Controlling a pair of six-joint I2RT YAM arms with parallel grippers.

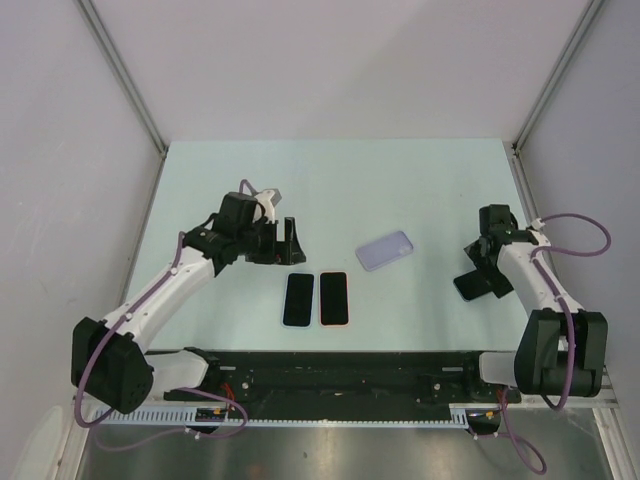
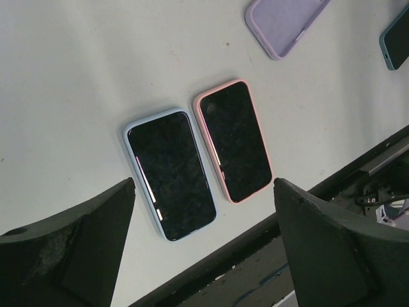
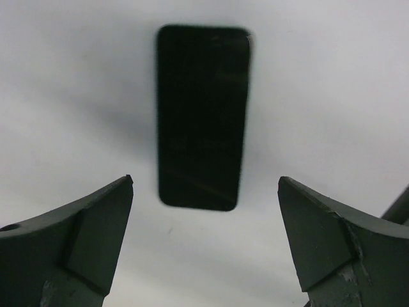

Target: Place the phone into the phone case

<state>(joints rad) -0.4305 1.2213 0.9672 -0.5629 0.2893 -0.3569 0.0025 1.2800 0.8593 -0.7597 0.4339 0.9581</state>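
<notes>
A bare dark phone (image 3: 203, 118) lies flat on the table, just beyond my open right gripper (image 3: 204, 192), whose fingers stand wide to either side of its near end without touching it. In the top view this phone (image 1: 467, 286) is at the right, beside the right gripper (image 1: 490, 268). An empty lilac phone case (image 1: 386, 250) lies right of centre, and shows again as the lilac case (image 2: 284, 22) in the left wrist view. My left gripper (image 1: 280, 244) hovers open and empty at centre left; in its own view the left gripper (image 2: 204, 192) holds nothing.
Two phones in cases lie side by side at the table's front centre: one in a light blue case (image 2: 169, 174) (image 1: 298, 299), one in a pink case (image 2: 234, 141) (image 1: 333, 298). The black base rail (image 1: 330, 375) runs along the near edge. White walls enclose the table.
</notes>
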